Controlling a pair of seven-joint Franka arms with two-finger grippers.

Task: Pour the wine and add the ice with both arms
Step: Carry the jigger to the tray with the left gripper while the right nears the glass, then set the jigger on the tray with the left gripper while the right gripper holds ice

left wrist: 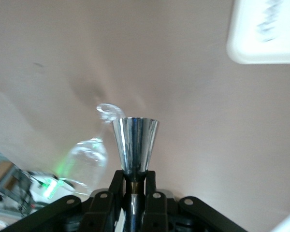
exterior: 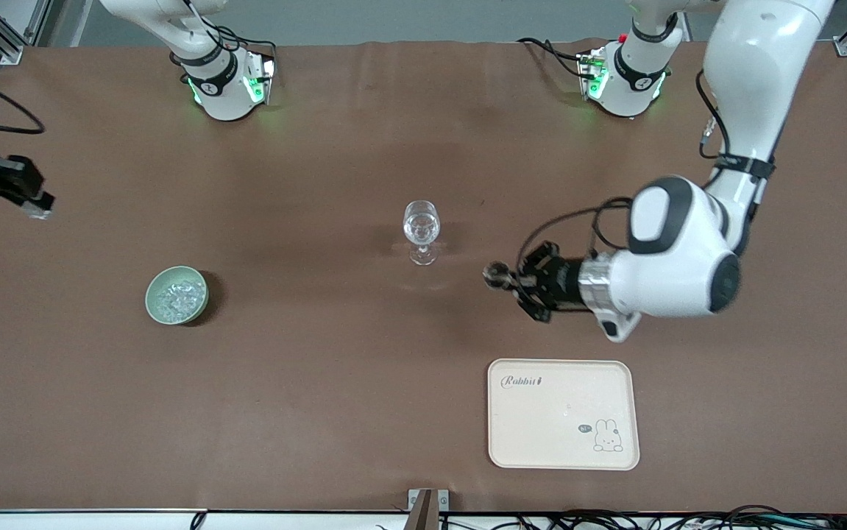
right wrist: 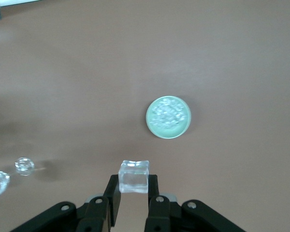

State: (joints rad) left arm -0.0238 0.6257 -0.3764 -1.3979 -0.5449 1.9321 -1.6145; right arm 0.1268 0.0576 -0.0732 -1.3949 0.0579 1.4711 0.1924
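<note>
A clear wine glass (exterior: 422, 228) stands upright mid-table. It also shows in the left wrist view (left wrist: 89, 159) and in the right wrist view (right wrist: 23, 165). My left gripper (exterior: 514, 282) (left wrist: 134, 176) is shut on a shiny metal measuring cup (exterior: 497, 275) (left wrist: 135, 142), held at a tilt over the table between the glass and the tray, apart from the glass. My right gripper (exterior: 34, 205) (right wrist: 134, 182) is shut on one clear ice cube (right wrist: 134, 176), high over the right arm's end of the table. More ice (exterior: 175, 298) lies in the pale green bowl (exterior: 152, 288) (right wrist: 153, 126).
A cream tray (exterior: 563, 449) with a rabbit print lies nearer the front camera than the left gripper, and its corner shows in the left wrist view (left wrist: 261, 48). The brown table mat (exterior: 320, 383) covers the whole table.
</note>
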